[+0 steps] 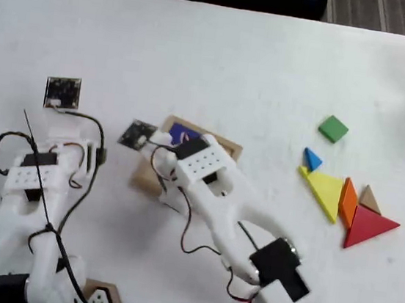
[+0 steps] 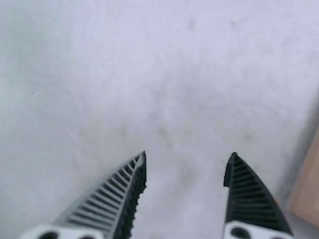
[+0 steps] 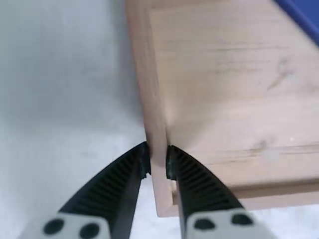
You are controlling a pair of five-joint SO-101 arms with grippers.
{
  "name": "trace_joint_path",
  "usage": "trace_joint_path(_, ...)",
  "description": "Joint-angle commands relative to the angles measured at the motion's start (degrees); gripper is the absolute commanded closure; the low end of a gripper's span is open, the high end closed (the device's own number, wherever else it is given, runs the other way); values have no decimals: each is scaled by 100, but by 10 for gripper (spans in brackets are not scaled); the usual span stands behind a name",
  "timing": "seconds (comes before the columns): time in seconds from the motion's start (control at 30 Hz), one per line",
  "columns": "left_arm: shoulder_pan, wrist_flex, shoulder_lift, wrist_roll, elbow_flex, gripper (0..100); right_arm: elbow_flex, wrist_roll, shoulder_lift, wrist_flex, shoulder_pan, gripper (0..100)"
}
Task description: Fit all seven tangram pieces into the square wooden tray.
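Right gripper (image 3: pixel 158 164) clamps tray (image 3: pixel 149 89) wall near a corner, tray mid-table (image 2: pixel 149 74); left gripper (image 2: pixel 185 167) open over bare table. Risk: thin wall slips free or tray tilts, dumping blue piece (image 3: pixel 299 15) inside.
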Motion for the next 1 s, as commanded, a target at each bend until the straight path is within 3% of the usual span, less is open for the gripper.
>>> trace_joint_path(0.0, -31, -9, -13, 44, -123, 744, 571, 642, -804, 154, 40, 980)
trace_joint_path(0.13, -31, -26, -13, 44, -123, 744, 1389, 1037, -1543, 224, -84, 950)
trace_joint_path(0.33, -31, -26, -13, 44, -123, 744, 1960, 1108, -2325, 462, 22, 680)
trace_joint_path(0.47, -22, -26, -13, 44, -123, 744, 1952, 993, -2686, 646, 418, 687)
trace_joint_path(0.57, -22, -26, -13, 44, -123, 744, 1899, 167, -2993, 655, 1314, 781)
trace_joint_path(0.7, -22, -26, -13, 44, -123, 744, 1908, -862, -3301, 409, 3407, 994)
trace_joint_path(0.83, -4, -26, -13, 44, -123, 744, 1908, -941, -3424, 57, 5209, 937)
trace_joint_path(0.97, -4, -35, -13, 44, -123, 744, 1873, -782, -3319, -224, 6123, 930)
